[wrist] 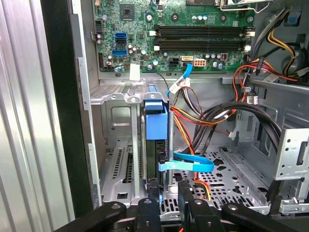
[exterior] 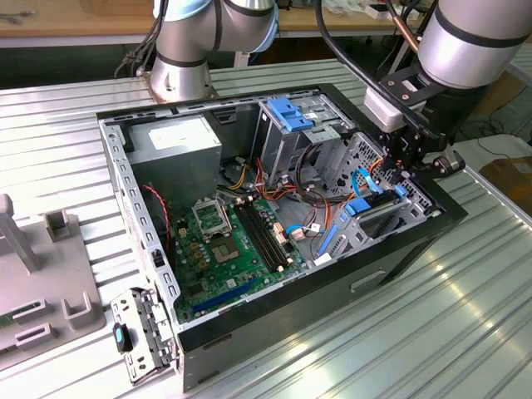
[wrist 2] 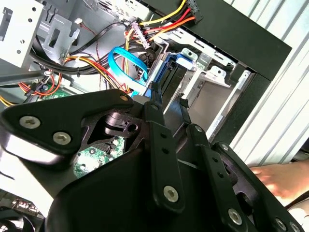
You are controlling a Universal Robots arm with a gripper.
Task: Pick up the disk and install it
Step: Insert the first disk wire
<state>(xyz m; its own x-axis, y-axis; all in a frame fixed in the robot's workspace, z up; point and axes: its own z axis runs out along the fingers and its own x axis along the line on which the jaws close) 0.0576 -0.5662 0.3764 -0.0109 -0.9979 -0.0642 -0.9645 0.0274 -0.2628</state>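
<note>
The disk (wrist: 155, 123) stands on edge in a slot of the metal drive bay (wrist: 116, 145) at the case's front corner, its bright blue carrier end facing the motherboard. In the exterior view the disk (exterior: 371, 206) lies low in the bay at the case's right end. My gripper (wrist: 167, 194) hovers just over the disk's near end. Its two black fingers (wrist: 148, 205) stand slightly apart, and perforated bay floor shows through the gap. In the second wrist view the gripper (wrist 2: 169, 99) points down at the blue carrier (wrist 2: 169, 72).
A thin blue cable (wrist: 186, 166) loops right beside the disk. Bundled black, red and yellow wires (wrist: 227, 113) cross the bay. The upright drive cage with a blue top (exterior: 291, 116) stands behind. The green motherboard (exterior: 233, 241) fills the case floor. A person's hand (wrist 2: 282, 179) is outside the case.
</note>
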